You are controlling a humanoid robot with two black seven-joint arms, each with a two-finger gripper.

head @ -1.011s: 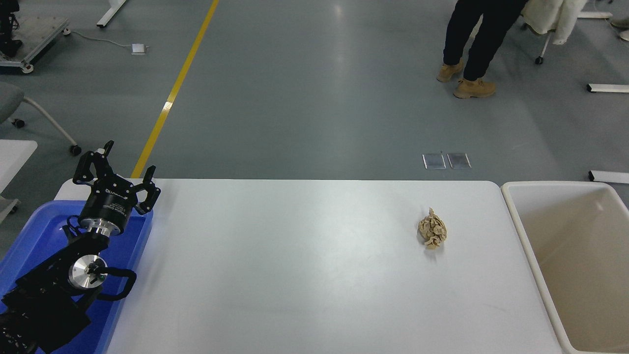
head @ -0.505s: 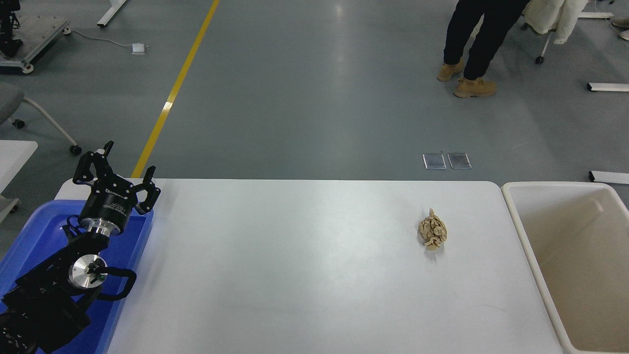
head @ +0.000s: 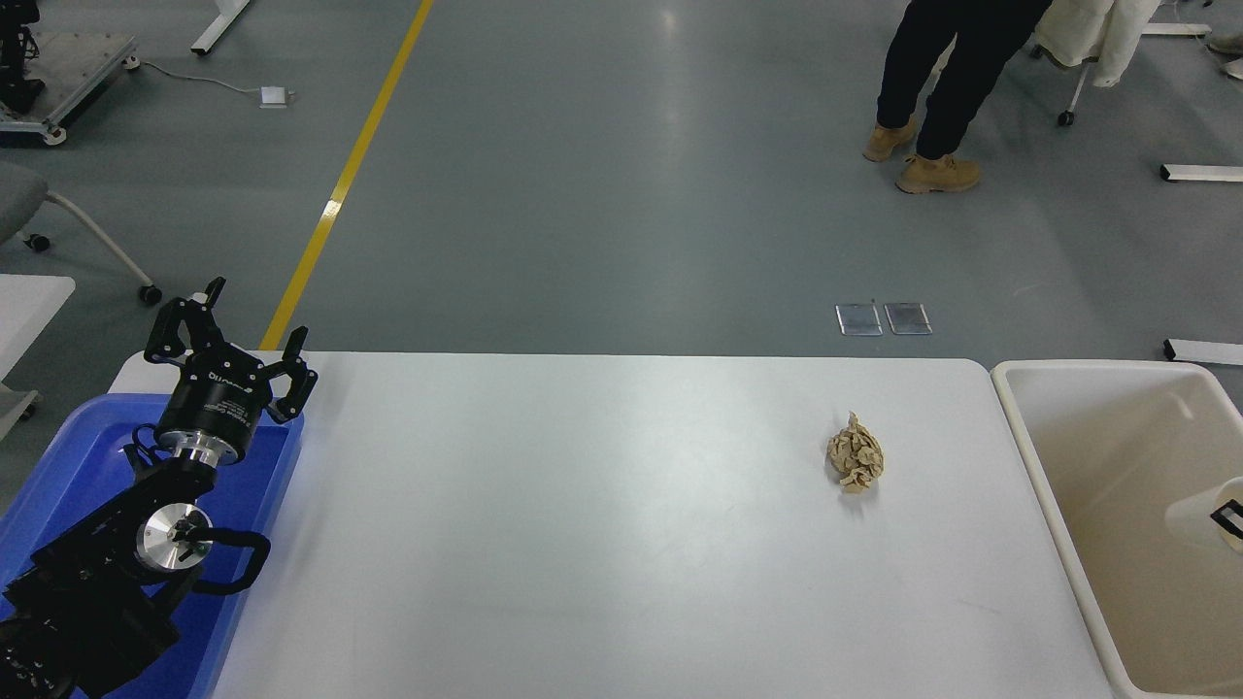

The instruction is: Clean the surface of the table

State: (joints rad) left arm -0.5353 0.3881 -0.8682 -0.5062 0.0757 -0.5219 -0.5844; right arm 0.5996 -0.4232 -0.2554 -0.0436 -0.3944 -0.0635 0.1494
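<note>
- Head view: white table (head: 583, 544) filling the lower middle, wide and bare but for one thing
- Crumpled tan paper wad (head: 855, 455) lying on the table's right part, near the far edge, well apart from both containers
- Blue tray (head: 58, 466) at the table's left end, partly hidden under the left arm
- Left gripper (head: 229, 348) parked over the tray's far right corner, fingers spread wide, grasping nothing
- Beige bin (head: 1044, 485) just beside the table's right end, its rim close along the table edge
- At the right picture edge, over the bin, a small black tip of the right gripper (head: 1229, 517) against a pale rounded shape; too little in view to tell whether released or clenched
- Beyond the table, grey floor (head: 602, 194) with a yellow line (head: 340, 184) running from the top toward the table's far left corner
- Two small shiny floor plates (head: 882, 317) just past the far edge
- Person's legs (head: 937, 78) in dark trousers and tan boots standing at the upper right, well away from the table
- Grey chair (head: 39, 214) at the far left edge
</note>
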